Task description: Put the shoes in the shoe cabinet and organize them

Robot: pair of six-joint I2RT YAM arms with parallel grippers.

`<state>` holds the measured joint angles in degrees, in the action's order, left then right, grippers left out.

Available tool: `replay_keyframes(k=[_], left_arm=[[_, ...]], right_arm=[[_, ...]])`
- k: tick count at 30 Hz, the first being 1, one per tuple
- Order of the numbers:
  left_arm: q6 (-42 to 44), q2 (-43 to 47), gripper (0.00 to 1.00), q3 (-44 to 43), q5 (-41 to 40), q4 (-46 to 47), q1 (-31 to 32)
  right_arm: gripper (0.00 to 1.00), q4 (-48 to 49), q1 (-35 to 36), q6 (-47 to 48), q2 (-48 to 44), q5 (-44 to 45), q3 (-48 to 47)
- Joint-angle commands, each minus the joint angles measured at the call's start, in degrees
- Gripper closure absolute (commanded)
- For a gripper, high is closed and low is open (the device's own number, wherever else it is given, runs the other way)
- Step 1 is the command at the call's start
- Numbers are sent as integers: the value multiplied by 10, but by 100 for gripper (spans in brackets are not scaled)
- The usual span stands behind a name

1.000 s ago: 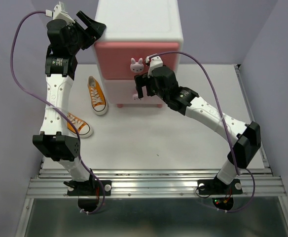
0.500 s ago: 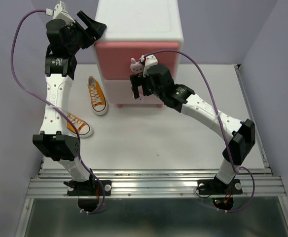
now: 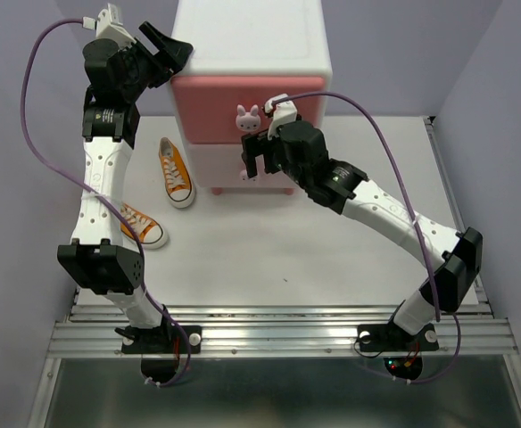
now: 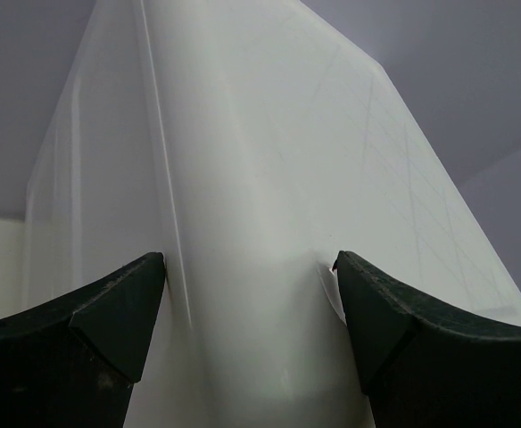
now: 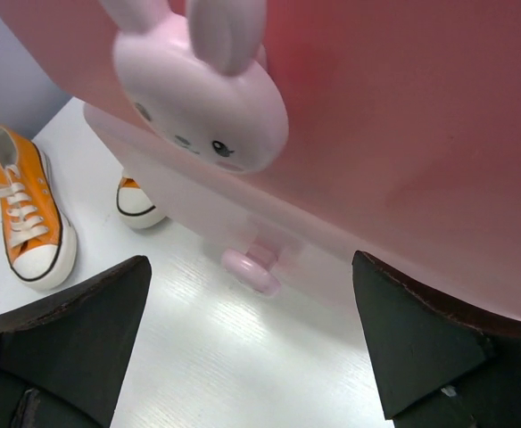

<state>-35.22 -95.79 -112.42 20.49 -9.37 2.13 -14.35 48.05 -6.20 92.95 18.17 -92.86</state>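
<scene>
The shoe cabinet (image 3: 252, 40) stands at the back, white with pink drawers and a bunny knob (image 3: 247, 117). My left gripper (image 3: 160, 46) is open at its top left corner; in the left wrist view its jaws (image 4: 247, 263) straddle the white corner edge (image 4: 243, 178). My right gripper (image 3: 253, 160) is open and empty, in front of the upper drawer; its wrist view (image 5: 250, 263) shows a bunny knob (image 5: 211, 107) just above. Two orange shoes (image 3: 175, 171) (image 3: 143, 226) lie on the table left of the cabinet, also seen in the right wrist view (image 5: 28, 214).
The lower drawer's pink knob shows between my right fingers. Purple walls close in at left, right and back. A metal rail (image 3: 278, 334) runs along the near edge.
My right gripper rose a little up and left toward the upper knob, then moved back right and a little up. The left arm and the shoes have not moved.
</scene>
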Motion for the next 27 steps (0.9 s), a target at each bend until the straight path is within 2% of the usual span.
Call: replay_keyframes(k=[1,12,17,21,24,27], left_arm=[[70,-54,13,56,8,-139,3],[72,-69,13,34,2,-137,3],[76,-71,13,35,-4,-137,3],[77,-71,13,39,-6,-137,3],[75,-69,13,46,-7,-130,3],[69,-65,13,55,-9,-125,3]], right_arm=[[0,42,9,1,-36,22,4],[0,0,25,-55,-27,-9,36],[0,20,30,-88,-20,-2,79],[0,22,35,-95,24,56,59],[0,6,41,-154,62,148,32],[0,45,41,-192,87,203,37]])
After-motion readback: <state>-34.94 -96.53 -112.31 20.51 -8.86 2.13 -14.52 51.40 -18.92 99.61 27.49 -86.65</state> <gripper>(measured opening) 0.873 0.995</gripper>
